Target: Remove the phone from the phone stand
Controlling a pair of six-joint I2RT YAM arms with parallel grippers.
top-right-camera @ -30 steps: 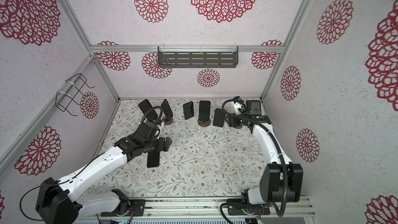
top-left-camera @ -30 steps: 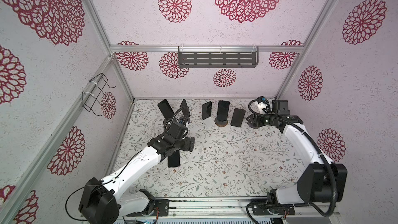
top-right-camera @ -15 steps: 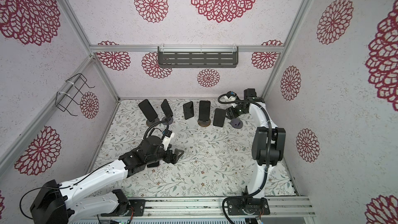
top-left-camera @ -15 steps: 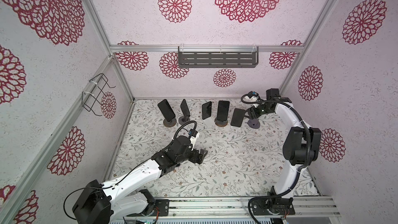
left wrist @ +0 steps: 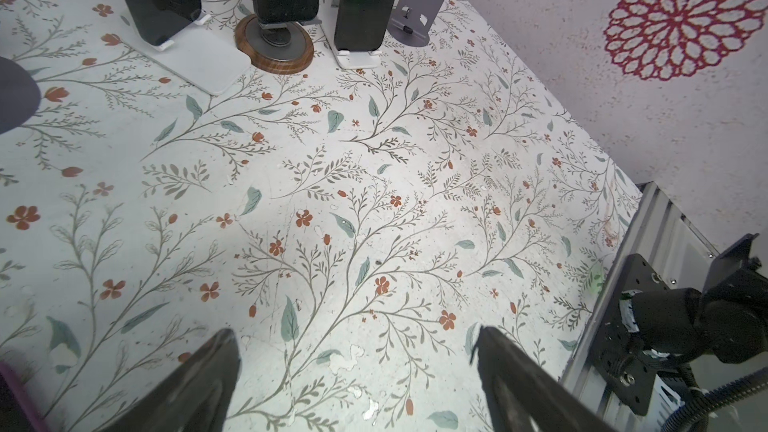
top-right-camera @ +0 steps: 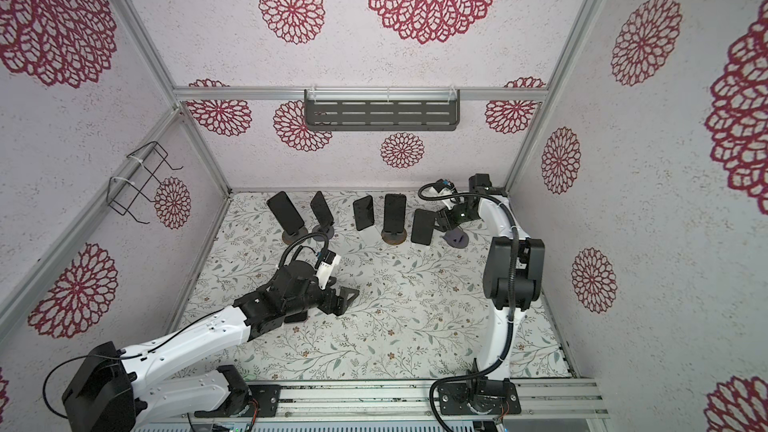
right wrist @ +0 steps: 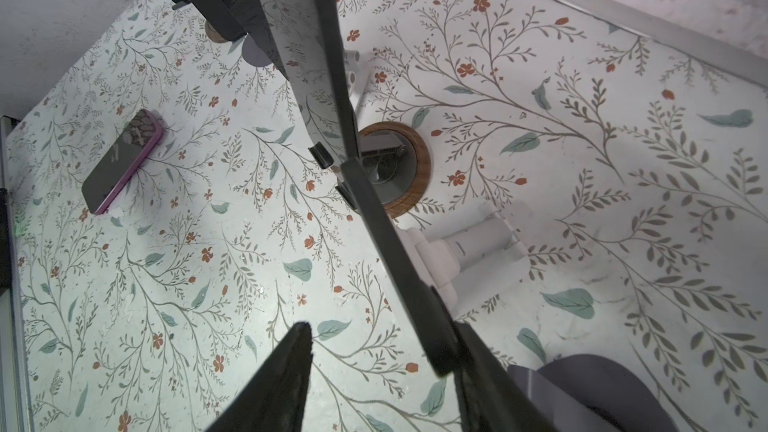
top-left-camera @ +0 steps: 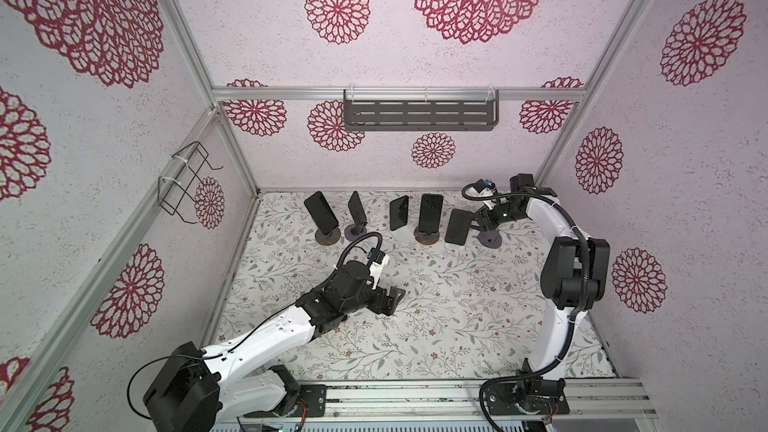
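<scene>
right fingers (right wrist: pixel 291 376): astride the upright black slab phone (top-left-camera: pixel 457 226) on its white plastic stand (right wrist: pixel 469 243), one not touching, seemingly to lift it | left fingers (left wrist: pixel 208 376): spread, empty, parked clear nearer

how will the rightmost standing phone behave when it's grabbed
The phone looks like a stiff, glossy slab, so it is probably rigid but slippery in the fingers. It leans tilted on a white stand with only a small lip, so a sideways nudge may tip it off.

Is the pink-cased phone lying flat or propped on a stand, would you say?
Flat: the right wrist view shows the phone screen-up on the table, nothing propping it.
</scene>
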